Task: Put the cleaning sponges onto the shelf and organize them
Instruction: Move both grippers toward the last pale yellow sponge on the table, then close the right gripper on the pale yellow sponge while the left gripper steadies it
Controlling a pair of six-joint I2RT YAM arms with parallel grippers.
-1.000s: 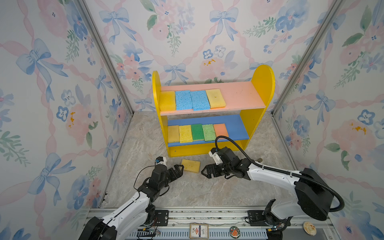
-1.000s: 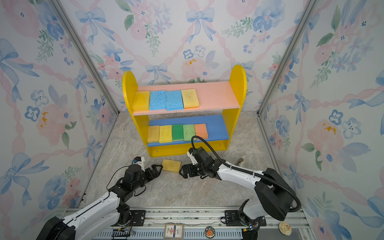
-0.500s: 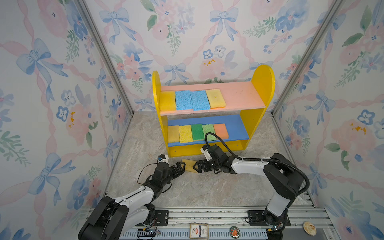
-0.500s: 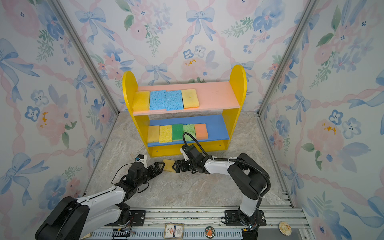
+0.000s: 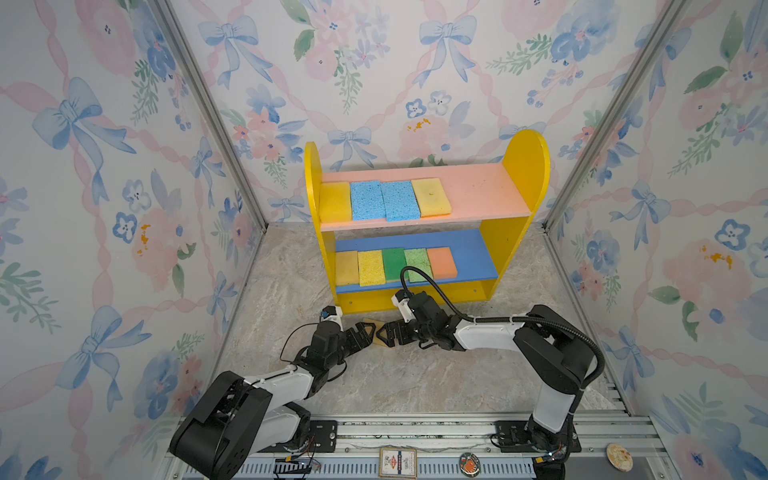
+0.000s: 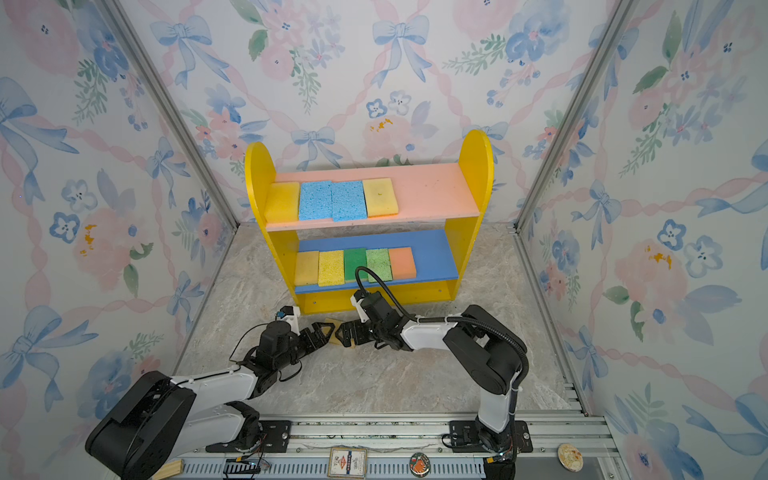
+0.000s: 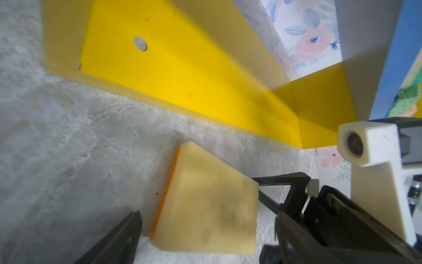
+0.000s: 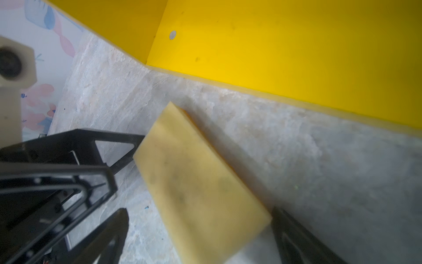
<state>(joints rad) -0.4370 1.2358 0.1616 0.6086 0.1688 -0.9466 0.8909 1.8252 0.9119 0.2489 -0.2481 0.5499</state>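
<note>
Change noted: a second ago my left gripper [image 5: 365, 334] and right gripper [image 5: 389, 334] stood apart with the pale yellow rectangular foam sponge [image 7: 205, 205] plain between them; now both have closed in nose to nose on it, and in both top views they cover nearly all of it.

Fingers: both pairs stand wide apart, clamped on nothing; in the right wrist view the sponge's near end lies between the right pair; a left finger's tip touches or nearly touches its far end there, I cannot tell which.

Location: the sponge is on the marbled grey floor [image 5: 395, 382], just in front of the yellow base strip [image 5: 436, 297] of the two-tier wooden shelf with yellow round-topped side panels [image 5: 525, 166]; I judge it not yet lifted.

Task standing: nine sponges already lie in rows, four on the pink upper board [image 5: 478, 191], five on the blue lower board [image 5: 473, 257]; this one is the last, and bare board remains at the right end of each row.

Obstructions: two grippers on one sponge risk fouling each other, so one should give way; the black cable [image 5: 419, 276] of my right arm loops up in front of the lower row; the base strip stands close behind the sponge.
</note>
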